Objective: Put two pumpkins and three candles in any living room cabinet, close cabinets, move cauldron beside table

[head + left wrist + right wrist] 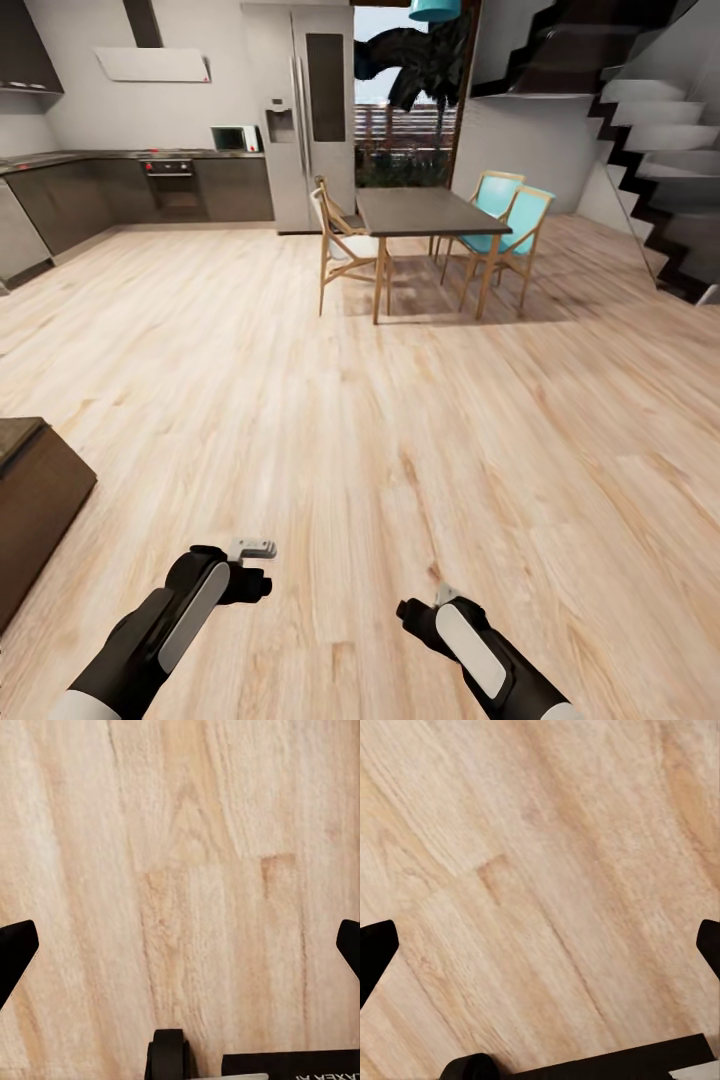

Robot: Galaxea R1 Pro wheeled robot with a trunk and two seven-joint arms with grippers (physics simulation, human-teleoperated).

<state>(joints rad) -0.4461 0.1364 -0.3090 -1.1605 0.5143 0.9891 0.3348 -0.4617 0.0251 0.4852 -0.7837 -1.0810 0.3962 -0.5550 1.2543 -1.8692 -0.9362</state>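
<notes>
The pumpkins, the candles and the cauldron are out of view. My left gripper (250, 570) hangs low over bare wooden floor at the bottom of the head view. In the left wrist view its gripper (180, 945) is open, the dark fingertips (16, 949) wide apart with only floorboards between them. My right gripper (428, 606) hangs beside it over the same floor. It is also open in the right wrist view (540, 945), with nothing held. A low dark-brown wooden corner (35, 500) juts in at the left edge; I cannot tell whether it is the cabinet.
A dark dining table (425, 210) with two wooden chairs (345, 245) and two teal chairs (510, 230) stands ahead. Behind it are a grey fridge (305, 110), kitchen counters (120, 185) at left and a staircase (650, 150) at right. Wide wooden floor (360, 400) lies between.
</notes>
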